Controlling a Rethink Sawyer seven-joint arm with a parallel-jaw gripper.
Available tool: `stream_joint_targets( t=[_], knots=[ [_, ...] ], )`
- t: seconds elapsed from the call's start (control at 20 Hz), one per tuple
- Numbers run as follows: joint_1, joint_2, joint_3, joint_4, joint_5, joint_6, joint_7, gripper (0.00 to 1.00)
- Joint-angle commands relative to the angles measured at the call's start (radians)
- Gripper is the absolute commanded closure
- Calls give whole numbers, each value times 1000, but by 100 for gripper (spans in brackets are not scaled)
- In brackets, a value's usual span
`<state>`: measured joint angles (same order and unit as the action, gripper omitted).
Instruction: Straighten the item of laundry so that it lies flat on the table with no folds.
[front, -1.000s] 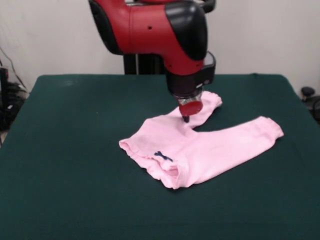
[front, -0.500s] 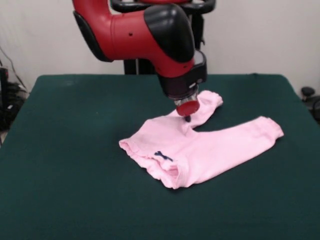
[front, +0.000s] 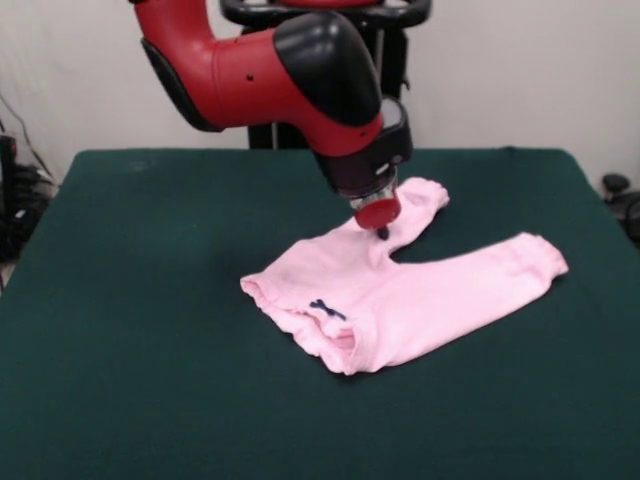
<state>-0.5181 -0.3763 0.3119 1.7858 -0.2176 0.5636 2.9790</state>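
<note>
The pale pink baby pants (front: 400, 300) lie near the middle of the dark green table (front: 140, 300). The waistband with its small dark blue bow (front: 324, 309) is at the front left and folded over at the near end. One leg stretches out to the right (front: 510, 265). The other leg (front: 420, 205) is bunched toward the far side, partly behind the arm. My gripper (front: 382, 232) hangs below a red disc and touches the pants at the crotch, where the two legs meet. Its tips are too small and dark to read.
The red and black arm (front: 300, 70) comes down from the top left over the far half of the table. The pedestal (front: 300, 130) stands behind the far edge. Dark cables and a stand show off the table at the left (front: 15, 190) and right (front: 620, 195).
The arm's upper body has swung to the left, while the gripper tip shifted slightly right and up on the cloth. The far leg has been nudged a little to the right.
</note>
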Motion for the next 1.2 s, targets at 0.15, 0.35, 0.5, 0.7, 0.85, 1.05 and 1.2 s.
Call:
stream_joint_targets(
  t=[0.15,0.35,0.5,0.7,0.85,1.05,1.2],
  knots=[
    [57,186,126,129,-73,108,-241,100],
    [59,184,126,132,-72,102,-233,100],
    [61,180,126,137,-69,101,-226,100],
    [73,164,117,140,-67,97,-204,100],
    [141,94,60,126,-102,81,-155,100],
    [436,-91,-209,44,-279,29,37,100],
    [500,-204,-277,55,-287,99,56,100]
  ],
)
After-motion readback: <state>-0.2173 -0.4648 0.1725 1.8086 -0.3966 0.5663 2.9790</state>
